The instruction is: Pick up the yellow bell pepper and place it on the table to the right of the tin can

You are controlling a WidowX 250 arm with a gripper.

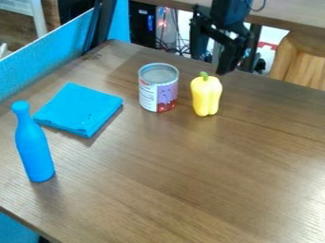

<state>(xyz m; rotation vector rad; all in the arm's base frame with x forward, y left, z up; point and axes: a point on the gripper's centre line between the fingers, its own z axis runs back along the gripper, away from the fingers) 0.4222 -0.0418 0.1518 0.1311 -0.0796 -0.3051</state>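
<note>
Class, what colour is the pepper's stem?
The pepper's stem is green, seen in the camera view at the top of the yellow pepper.

1 camera looks from above at a steep slant, facing across the wooden surface (196, 171) toward its far edge and the cables (175, 46) beyond, near enough that the surface runs out of view at right, with the blue bottle (34, 149) closer to it than the can (157, 90).

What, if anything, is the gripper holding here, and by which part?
Nothing that I can see: the gripper hangs near the table's far edge, and the yellow pepper stands on the tabletop just below it, ungripped.
</note>
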